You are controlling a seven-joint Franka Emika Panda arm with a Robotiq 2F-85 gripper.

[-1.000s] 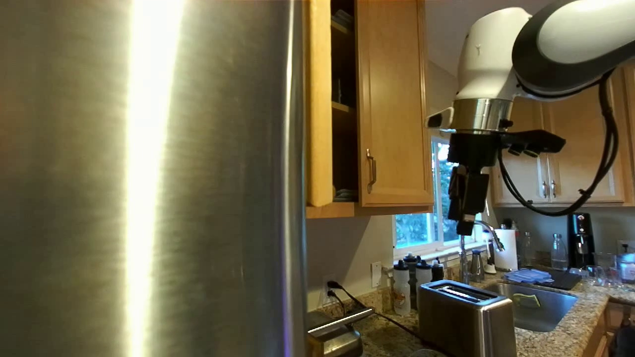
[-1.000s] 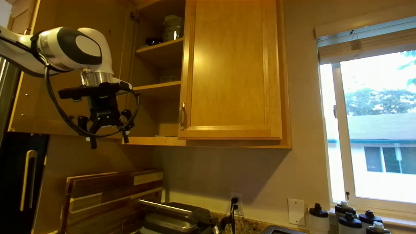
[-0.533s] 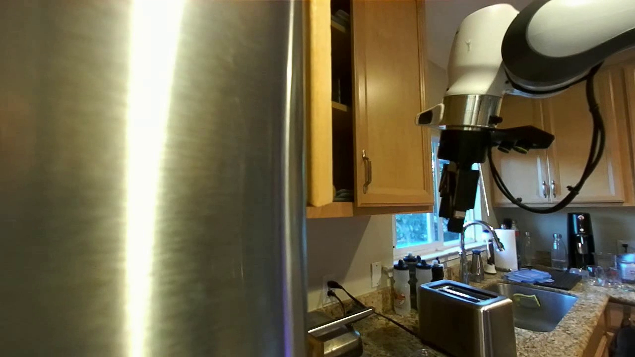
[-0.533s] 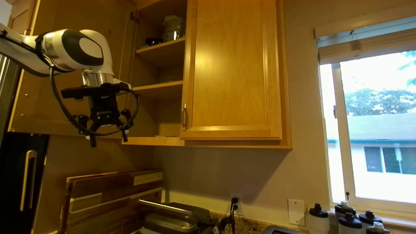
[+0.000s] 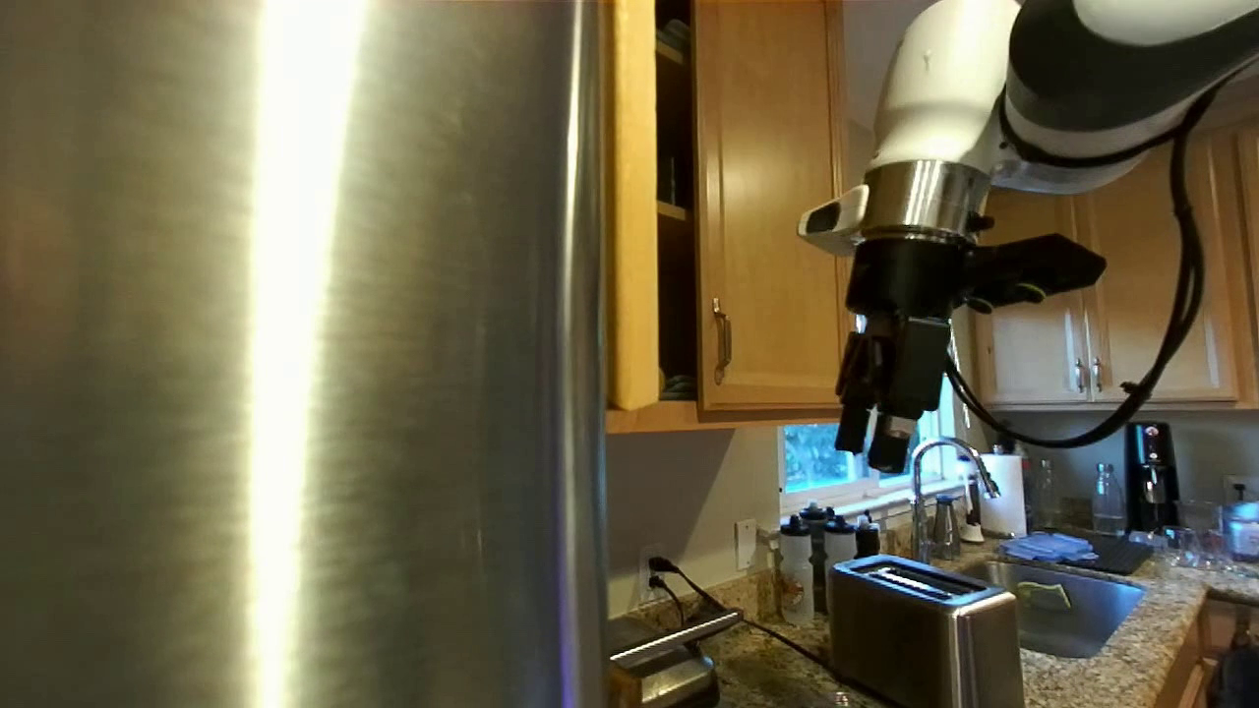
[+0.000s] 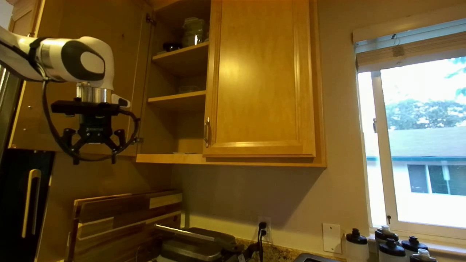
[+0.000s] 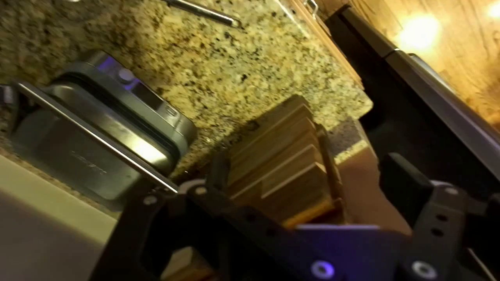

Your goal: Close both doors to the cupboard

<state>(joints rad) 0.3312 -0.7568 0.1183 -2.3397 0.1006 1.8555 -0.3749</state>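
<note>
The cupboard is honey-coloured wood with inner shelves. Its left door stands wide open, inner face showing; in an exterior view only its thick edge shows. The right door, with a slim metal handle, is almost shut or shut; it also shows in an exterior view. My gripper is open and empty, fingers pointing down, in front of the left door's lower part. It also hangs open in an exterior view. In the wrist view, the gripper shows fingers spread wide; neither door is visible there.
A brushed-steel fridge fills the near side of an exterior view. Below stand a steel grill, wooden boards, a toaster and several bottles by the window. Dishes sit on the upper shelf.
The right door has swung further toward the cupboard frame. My arm and open gripper have moved away from it, toward the open left door.
</note>
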